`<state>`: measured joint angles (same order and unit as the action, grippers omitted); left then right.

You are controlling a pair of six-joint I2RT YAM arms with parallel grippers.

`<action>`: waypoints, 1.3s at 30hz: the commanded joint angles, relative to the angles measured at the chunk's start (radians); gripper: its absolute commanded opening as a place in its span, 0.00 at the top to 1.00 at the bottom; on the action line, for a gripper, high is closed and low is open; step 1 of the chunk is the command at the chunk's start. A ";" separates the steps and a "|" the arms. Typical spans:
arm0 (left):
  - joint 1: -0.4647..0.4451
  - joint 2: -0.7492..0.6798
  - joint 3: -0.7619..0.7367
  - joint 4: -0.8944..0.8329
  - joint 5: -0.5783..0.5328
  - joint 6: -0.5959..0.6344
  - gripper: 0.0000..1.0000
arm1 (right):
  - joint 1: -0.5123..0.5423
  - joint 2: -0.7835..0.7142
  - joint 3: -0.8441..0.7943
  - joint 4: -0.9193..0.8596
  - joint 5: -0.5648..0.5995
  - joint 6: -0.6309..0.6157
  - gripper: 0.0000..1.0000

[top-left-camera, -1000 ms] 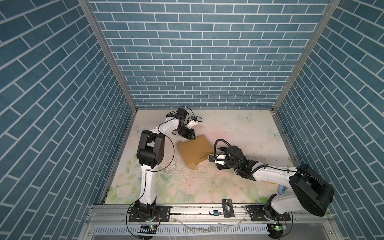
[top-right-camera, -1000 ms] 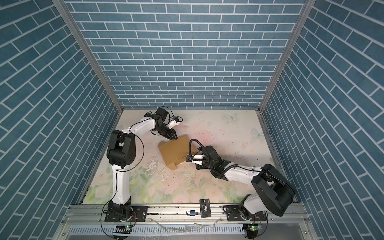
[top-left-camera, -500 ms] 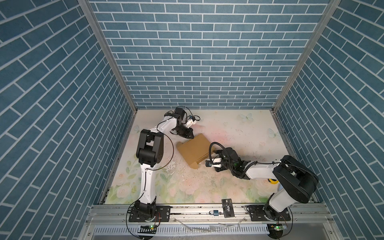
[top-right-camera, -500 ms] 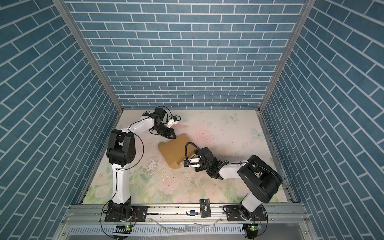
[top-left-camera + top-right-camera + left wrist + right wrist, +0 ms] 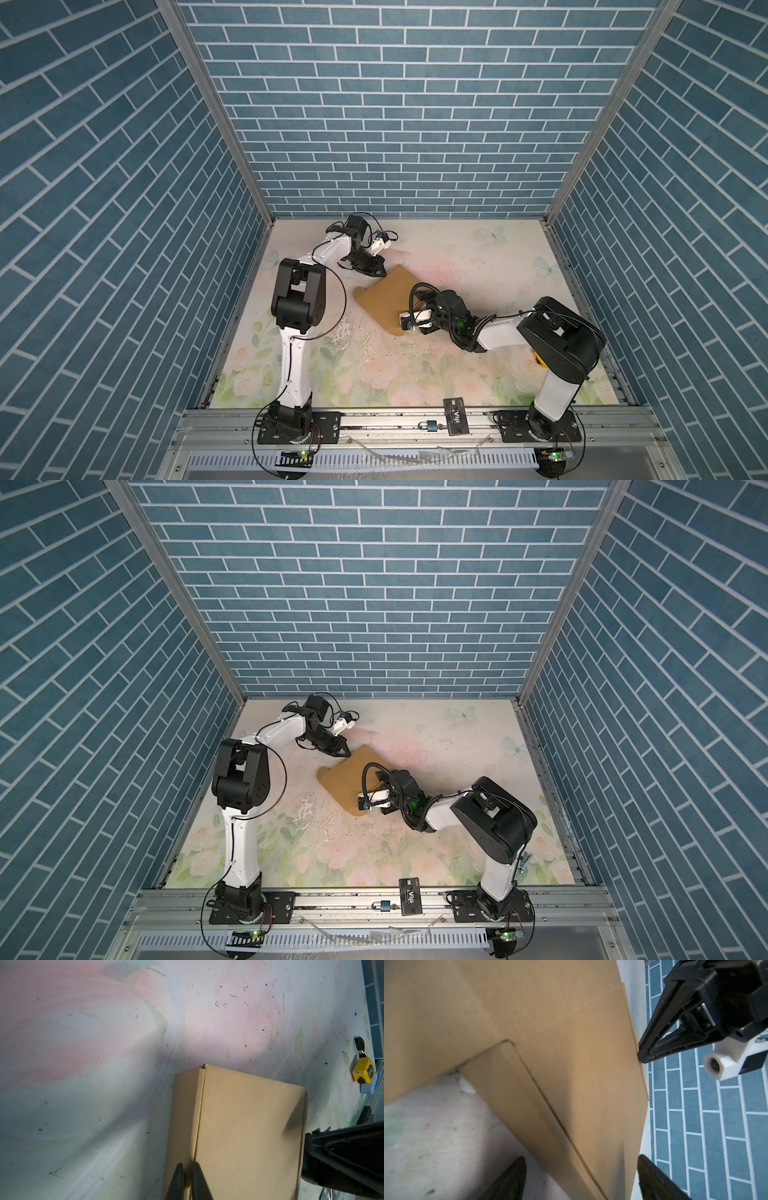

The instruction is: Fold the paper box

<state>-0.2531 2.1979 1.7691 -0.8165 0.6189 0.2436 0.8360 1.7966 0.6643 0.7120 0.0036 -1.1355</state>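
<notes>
Though creased, a plain tan-brown paper box (image 5: 386, 298)

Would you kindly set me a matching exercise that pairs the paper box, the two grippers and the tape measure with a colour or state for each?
Things:
1. paper box
2. left gripper
3. right gripper
4. tape measure

Descriptions:
A. jaws wide apart, cardboard between them
B. yellow casing
C. plain tan, unprinted
D. jaws nearly closed, tips at the box's edge

Pairs: 1-C; 2-D; 3-A; 4-B
</notes>
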 commanded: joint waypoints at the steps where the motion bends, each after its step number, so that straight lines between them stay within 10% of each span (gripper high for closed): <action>1: 0.009 0.052 0.018 -0.035 -0.015 0.016 0.88 | 0.000 0.048 0.012 0.005 -0.027 -0.052 0.16; 39: 0.006 0.124 0.055 -0.075 0.000 0.030 0.87 | -0.023 0.046 0.082 0.182 -0.072 -0.007 0.20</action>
<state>-0.2333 2.2669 1.8561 -0.8272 0.6594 0.2569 0.8230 1.8938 0.7116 0.8444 -0.0761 -1.1492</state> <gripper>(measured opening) 0.127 0.804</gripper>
